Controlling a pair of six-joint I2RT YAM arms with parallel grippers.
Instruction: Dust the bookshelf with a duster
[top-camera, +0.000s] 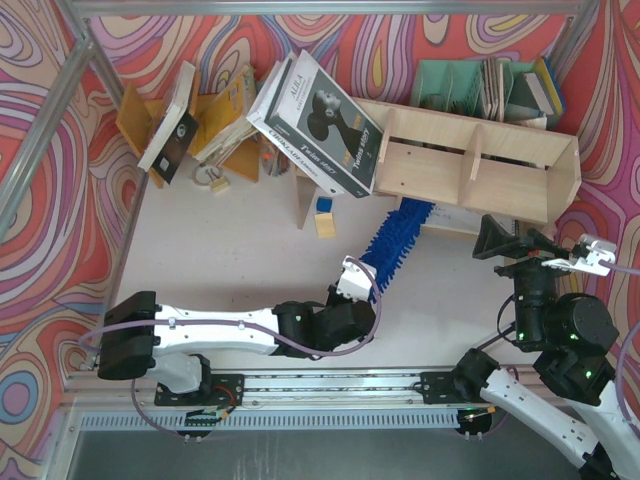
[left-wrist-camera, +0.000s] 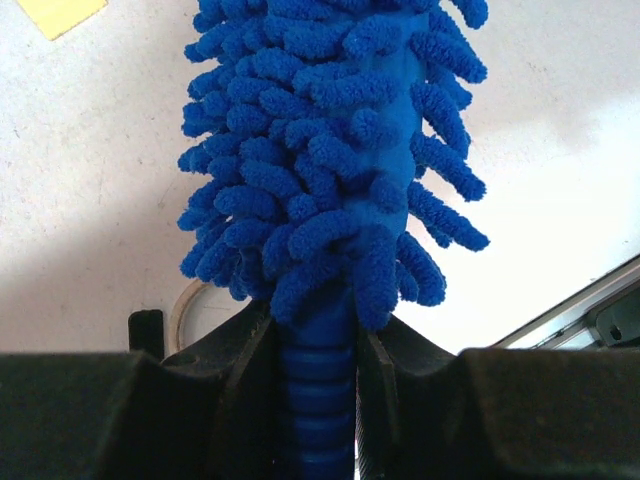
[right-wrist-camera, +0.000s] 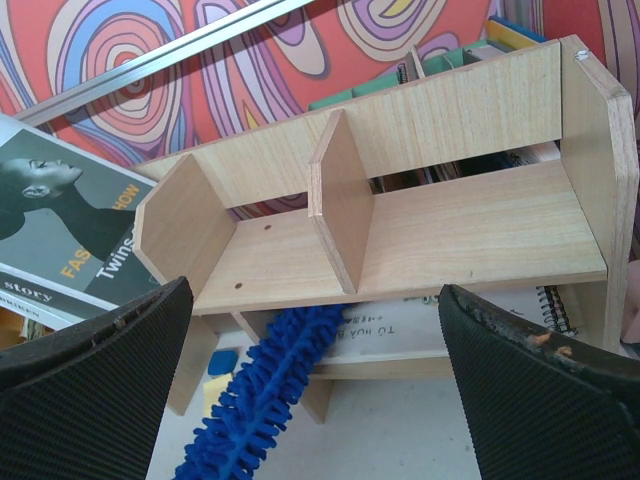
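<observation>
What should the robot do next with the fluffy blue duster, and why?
Probably sweep the duster sideways along the lower tier of the bookshelf: the left gripper is shut on its handle, and its tip already reaches under the upper board.

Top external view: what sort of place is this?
Likely a staged robot test cell: swirl-patterned backdrop walls on metal framing, a tabletop bookshelf with leaning books, arms bolted to a rail.

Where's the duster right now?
Top view, centre: the duster has its handle gripped in the left claw. Its fluffy head angles up-right, tip under the top tier of the bookshelf, just right of the leaning black-and-white book.
</observation>
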